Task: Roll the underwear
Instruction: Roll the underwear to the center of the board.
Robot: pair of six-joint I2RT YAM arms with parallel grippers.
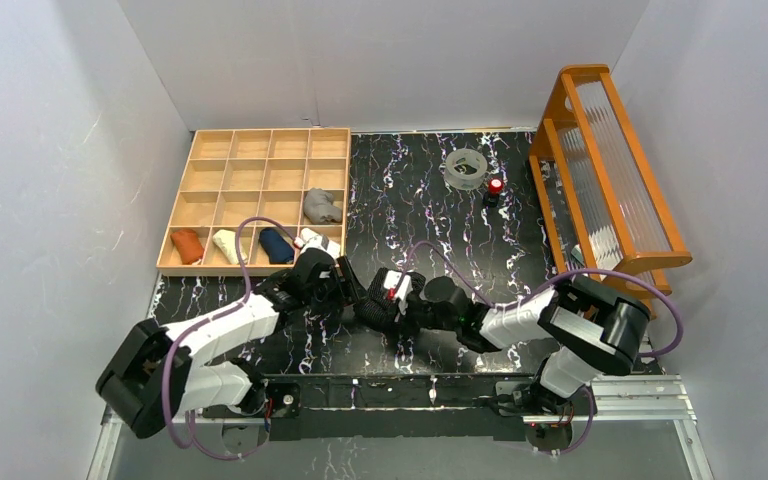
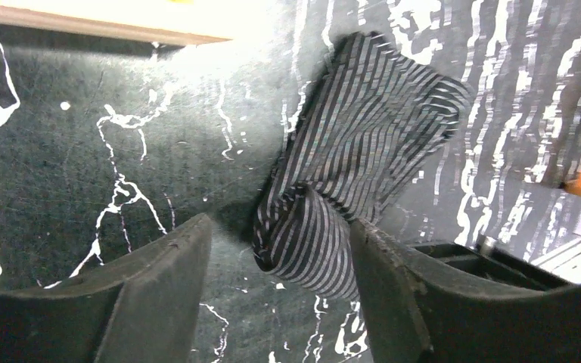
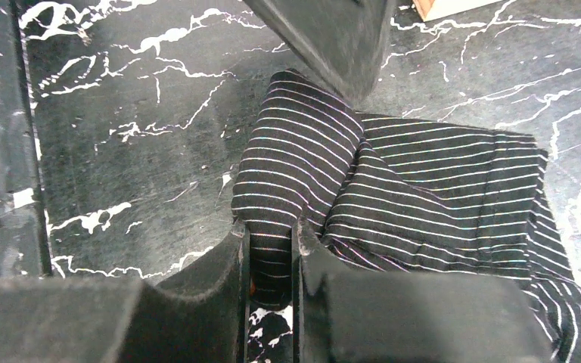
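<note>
My right gripper (image 3: 271, 243) pinches the folded edge of the black pale-striped cloth underwear (image 3: 424, 189) at lower centre, anchoring it, I judge, while my left gripper (image 2: 278, 234) straddles the curled end, fingers apart.

Striped underwear (image 3: 424, 189) — edge in right pincer (image 3: 270, 243)

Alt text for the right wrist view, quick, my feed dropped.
The right gripper pinches a folded edge of the black striped underwear, which lies partly folded over itself on the marbled table.
</note>
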